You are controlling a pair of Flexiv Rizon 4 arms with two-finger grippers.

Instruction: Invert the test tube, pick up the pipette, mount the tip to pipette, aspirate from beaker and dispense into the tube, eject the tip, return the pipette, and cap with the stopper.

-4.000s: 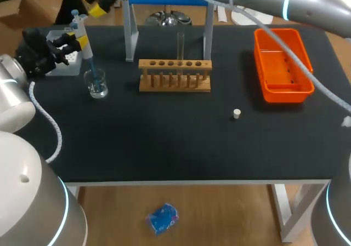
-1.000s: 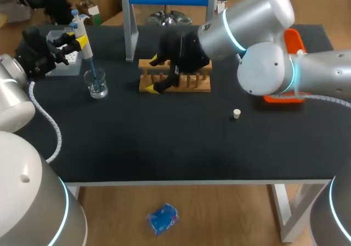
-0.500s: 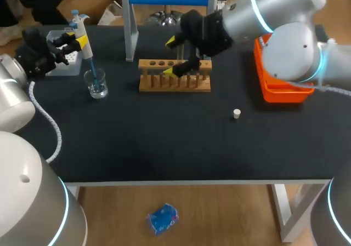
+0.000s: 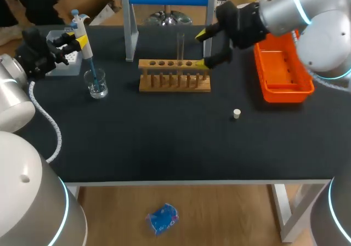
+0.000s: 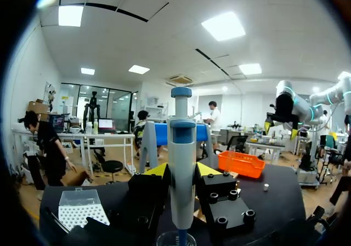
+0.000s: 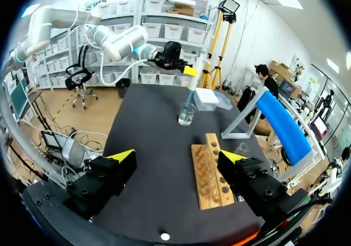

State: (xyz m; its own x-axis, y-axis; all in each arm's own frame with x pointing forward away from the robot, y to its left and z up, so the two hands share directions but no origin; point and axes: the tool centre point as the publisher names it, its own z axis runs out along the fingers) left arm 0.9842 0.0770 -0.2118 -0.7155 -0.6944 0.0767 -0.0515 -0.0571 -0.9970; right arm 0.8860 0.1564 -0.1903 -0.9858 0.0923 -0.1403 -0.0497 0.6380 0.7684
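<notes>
black tabletop [image 4: 164,142], far left corner: the left gripper [image 4: 75,38] is clamped on the pipette [image 4: 86,53], upright with its tip down in the beaker [image 4: 97,85], just beside the tip box [image 4: 57,38]. mid-table near the far edge, the test tube [image 4: 180,44] stands upright in the wooden rack [image 4: 174,77]. the right gripper [image 4: 201,50] hangs over the rack's right end, fingers spread wide, holding nothing. the stopper [image 4: 236,113] lies right of centre; an orange tray [image 4: 285,97] sits by the right edge.

Black table [image 4: 164,142]: rack [image 4: 174,76], beaker [image 4: 97,85], bin [image 4: 285,96], stopper [image 4: 236,113].
</notes>
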